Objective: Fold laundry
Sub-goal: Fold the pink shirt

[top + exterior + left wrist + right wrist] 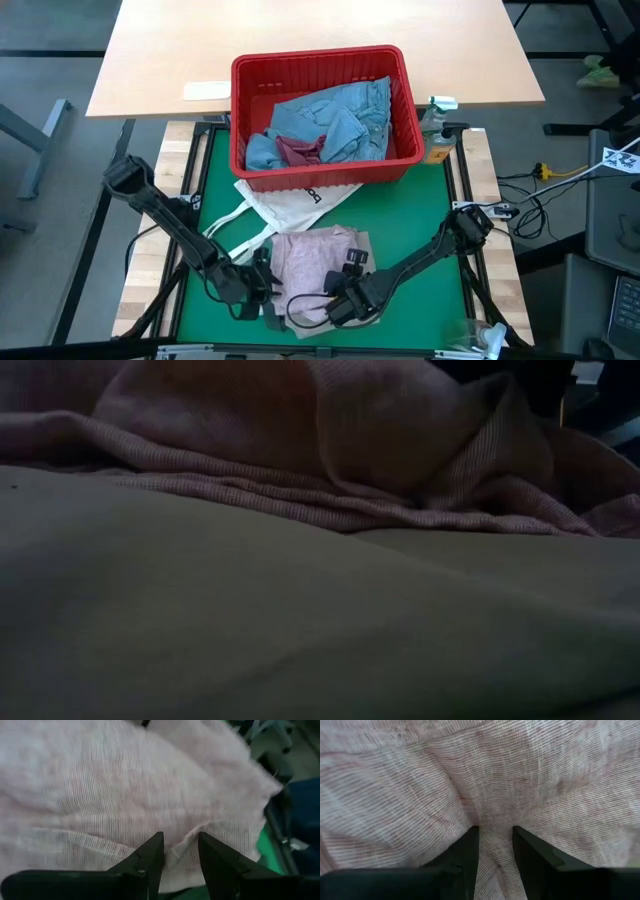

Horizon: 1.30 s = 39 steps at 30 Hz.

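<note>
Fabric sits under both part-open claws at the near edge of the table. The left gripper (180,852) has its two dark fingers (150,857) part open with a ridge of the mottled pink top (125,795) visible between them; the cloth bunches up into a small fold right at the tips. The right gripper (492,845) does much the same: its fingers (465,850) stand a narrow gap apart, and a strip of the same pink cloth runs down between them, creased.

From above, the pink top (315,260) lies spread on the green mat (420,210), near the front edge. The left gripper (252,282) is at the top's near left corner and the right gripper (345,300) at its near right side, so the two claws are close to each other with the garment between and under them. Both arms reach in low from the table's sides.

Behind the pink top lies a white tote bag (285,200) with black lettering, its straps trailing toward the left arm. Behind that stands a red basket (320,70), holding light blue jeans (340,115) and a dark reddish piece of cloth (300,150) tucked among them.

The table-level camera sees only folds of the pink top (330,450) close up, over a pale, dim surface.
</note>
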Motion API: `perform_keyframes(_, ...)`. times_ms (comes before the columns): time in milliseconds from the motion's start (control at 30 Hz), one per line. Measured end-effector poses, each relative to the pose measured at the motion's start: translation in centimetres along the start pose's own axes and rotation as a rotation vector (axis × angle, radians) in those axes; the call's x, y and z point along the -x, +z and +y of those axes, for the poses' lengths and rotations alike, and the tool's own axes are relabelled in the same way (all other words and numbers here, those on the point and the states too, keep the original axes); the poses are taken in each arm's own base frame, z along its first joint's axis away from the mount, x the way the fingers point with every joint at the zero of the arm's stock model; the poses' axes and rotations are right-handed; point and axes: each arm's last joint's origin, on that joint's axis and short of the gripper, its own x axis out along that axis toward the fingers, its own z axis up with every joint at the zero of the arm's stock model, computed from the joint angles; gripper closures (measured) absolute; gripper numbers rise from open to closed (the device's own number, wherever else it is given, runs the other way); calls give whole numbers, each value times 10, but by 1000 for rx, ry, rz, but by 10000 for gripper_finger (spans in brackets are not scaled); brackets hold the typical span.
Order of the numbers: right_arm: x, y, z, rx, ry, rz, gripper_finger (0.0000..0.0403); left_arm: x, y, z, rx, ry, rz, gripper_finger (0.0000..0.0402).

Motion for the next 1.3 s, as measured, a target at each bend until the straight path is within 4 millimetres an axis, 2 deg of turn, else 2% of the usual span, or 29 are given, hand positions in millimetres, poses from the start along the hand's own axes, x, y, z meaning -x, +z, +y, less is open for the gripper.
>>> perform_keyframes(167,5,1,0,1,2,2,281,-13,-18,-5,-28,15,67,285)
perform_keyframes(300,27,7,1,7,17,-11,281,-10,-19,-8,-34,-4,70,285)
perform_keyframes(567,81,12,16,14,103,-129,281,8,7,-19,-68,-81,-11,285)
perform_keyframes(700,94,5,29,34,164,-164,281,12,19,-25,-54,-117,-53,285)
perform_keyframes(867,98,-8,41,71,177,-165,281,13,20,-28,-38,-165,-51,285)
perform_keyframes(1000,95,-11,42,78,151,-175,281,14,16,-29,-56,-168,-23,285)
perform_keyframes(1167,83,-11,40,45,80,-197,281,14,17,-29,-51,-161,-34,285)
perform_keyframes(1300,68,-14,40,45,87,-158,281,9,14,-30,-54,-144,-36,285)
